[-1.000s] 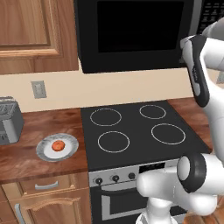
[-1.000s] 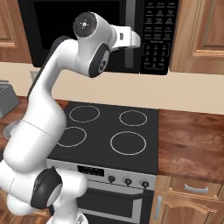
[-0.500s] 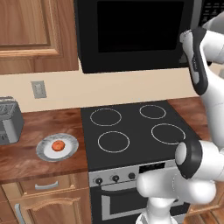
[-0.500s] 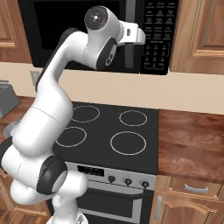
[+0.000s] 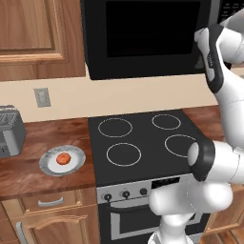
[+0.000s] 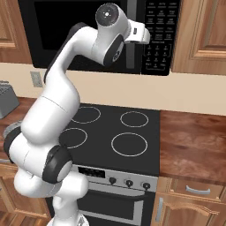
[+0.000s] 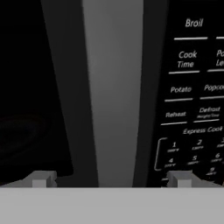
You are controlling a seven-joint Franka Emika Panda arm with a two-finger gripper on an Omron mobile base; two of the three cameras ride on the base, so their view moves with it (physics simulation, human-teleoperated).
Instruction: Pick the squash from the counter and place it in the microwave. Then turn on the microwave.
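1. The gripper (image 7: 111,178) stands wide open and holds nothing. In the hand view its two grey fingertips (image 7: 40,178) rise on either side of the handle (image 7: 113,92), with the bar running straight through the gap between them.
2. The handle's long axis runs upright, along the door edge. The open jaws straddle it across its width, so closing would pinch it from both sides; I judge it is lined up to grasp the handle and pull the door.
3. The keypad (image 7: 194,94) lies just to one side of the claw, past the handle; the dark glass door (image 7: 30,87) lies on the other side.
4. The microwave (image 5: 145,35) looks shut. The claw is up at its front, right of the door glass in the left base view.
5. The squash (image 5: 63,158) lies far down and to the left of the claw, well apart from it. It sits on a white plate (image 5: 48,164) on the counter (image 5: 28,171), between the toaster (image 5: 9,137) and the stovetop (image 5: 143,140).
6. The squash is untouched, so the task looks to be at its start: open the door first, then fetch the squash.
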